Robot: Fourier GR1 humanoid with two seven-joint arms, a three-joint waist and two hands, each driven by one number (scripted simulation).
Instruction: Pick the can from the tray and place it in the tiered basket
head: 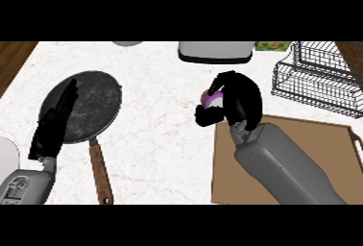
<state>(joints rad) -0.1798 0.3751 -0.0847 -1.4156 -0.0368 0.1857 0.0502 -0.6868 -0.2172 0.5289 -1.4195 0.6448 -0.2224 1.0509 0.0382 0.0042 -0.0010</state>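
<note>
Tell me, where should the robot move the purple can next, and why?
Probably right and away, toward the tiered basket. The right hand already curls its fingers round the can, which is past the tray's edge, and the basket stands farther right.

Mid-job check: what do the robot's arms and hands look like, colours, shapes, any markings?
The left forearm and right forearm are smooth, rounded grey casings narrowing toward the wrist. The left hand and right hand are black, with slim fingers. The left forearm bears small dark markings near the view's lower edge. No cables or sleeves show.
</note>
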